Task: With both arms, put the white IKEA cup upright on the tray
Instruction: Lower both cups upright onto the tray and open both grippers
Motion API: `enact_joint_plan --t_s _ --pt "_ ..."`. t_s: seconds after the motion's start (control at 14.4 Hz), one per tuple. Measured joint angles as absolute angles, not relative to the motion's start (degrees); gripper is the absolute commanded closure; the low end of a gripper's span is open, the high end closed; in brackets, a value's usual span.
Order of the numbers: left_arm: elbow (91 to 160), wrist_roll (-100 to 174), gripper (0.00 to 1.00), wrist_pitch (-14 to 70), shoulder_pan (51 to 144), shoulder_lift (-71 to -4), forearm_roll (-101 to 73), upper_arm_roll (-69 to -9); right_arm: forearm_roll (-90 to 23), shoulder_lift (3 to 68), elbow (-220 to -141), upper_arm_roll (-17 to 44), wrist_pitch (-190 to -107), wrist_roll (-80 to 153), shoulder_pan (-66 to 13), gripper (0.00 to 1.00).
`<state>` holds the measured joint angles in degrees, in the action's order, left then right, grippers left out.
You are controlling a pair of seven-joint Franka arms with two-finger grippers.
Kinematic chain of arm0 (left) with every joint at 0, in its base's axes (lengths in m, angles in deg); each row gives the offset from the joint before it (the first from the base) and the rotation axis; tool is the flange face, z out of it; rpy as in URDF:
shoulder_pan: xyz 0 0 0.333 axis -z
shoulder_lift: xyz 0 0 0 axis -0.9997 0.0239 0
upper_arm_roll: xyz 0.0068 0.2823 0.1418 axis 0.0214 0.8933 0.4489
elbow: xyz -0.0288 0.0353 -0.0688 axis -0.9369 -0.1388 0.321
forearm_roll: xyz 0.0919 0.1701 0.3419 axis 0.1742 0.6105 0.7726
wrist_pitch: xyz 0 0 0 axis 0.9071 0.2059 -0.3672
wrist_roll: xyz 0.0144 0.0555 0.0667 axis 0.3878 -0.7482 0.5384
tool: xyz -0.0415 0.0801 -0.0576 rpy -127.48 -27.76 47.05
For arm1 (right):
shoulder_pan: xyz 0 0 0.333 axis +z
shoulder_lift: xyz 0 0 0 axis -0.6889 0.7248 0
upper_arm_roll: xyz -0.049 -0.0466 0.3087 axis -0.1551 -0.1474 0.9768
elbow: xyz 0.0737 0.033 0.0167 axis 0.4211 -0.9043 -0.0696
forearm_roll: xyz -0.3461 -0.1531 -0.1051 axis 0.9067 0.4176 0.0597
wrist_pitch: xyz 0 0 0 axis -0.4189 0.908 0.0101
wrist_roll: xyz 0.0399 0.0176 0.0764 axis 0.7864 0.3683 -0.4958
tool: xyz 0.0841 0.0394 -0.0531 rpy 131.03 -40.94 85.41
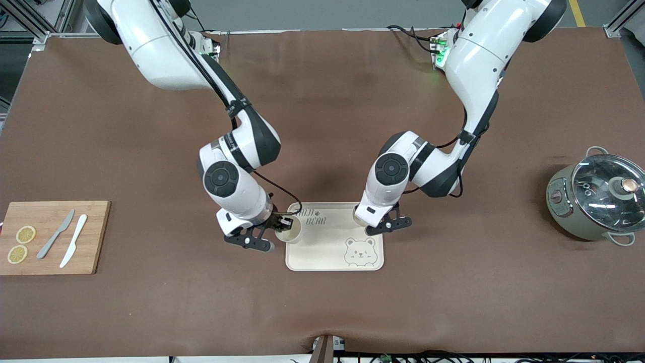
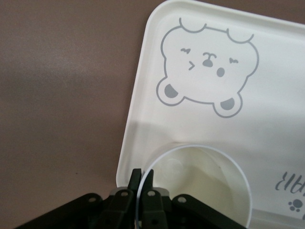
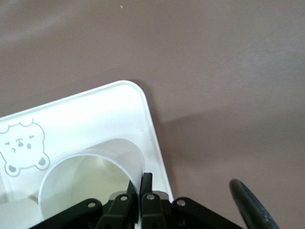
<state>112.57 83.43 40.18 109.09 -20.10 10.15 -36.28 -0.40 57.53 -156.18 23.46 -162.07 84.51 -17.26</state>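
The tray (image 1: 334, 249) is cream, and grey letters on it say "BEAR" in the front view, with part of another word above that is half hidden by the right arm's cable. A grey bear face (image 1: 360, 251) is drawn on the tray, near the corner closest to the front camera at the left arm's end. No brand name can be read on either cup.

The right gripper (image 1: 283, 225) is raised above the tray's edge on the right arm's end. Its two fingers (image 3: 147, 183) are squeezed together on the thin rim of a white cup (image 1: 288, 231). That cup hangs somewhat tilted just under the gripper, above the tray's edge strip, with its open mouth facing up.

The left gripper (image 1: 372, 222) is low over the tray's edge at the left arm's end. Its fingers (image 2: 148, 179) are pinched on the rim of a second white cup (image 2: 200, 186). One finger is inside the rim and one is outside. This cup stands up straight on the tray, right under the gripper, and the bear face is just beside it.

Away from both grippers, at the right arm's end of the table, a wooden cutting board (image 1: 53, 237) holds two lemon slices (image 1: 21, 244), a grey knife (image 1: 55, 234) and a white knife (image 1: 73, 241). At the left arm's end sits a pot (image 1: 594, 200) with a glass lid.
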Motion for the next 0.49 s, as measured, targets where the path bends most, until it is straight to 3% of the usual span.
enact_joint_plan --t_s 0.49 --pt "112.3 84.1 1.0 41.8 109.8 -20.1 12.3 -35.4 0.2 62.6 -151.9 19.3 -163.6 88.1 -11.1 1.0"
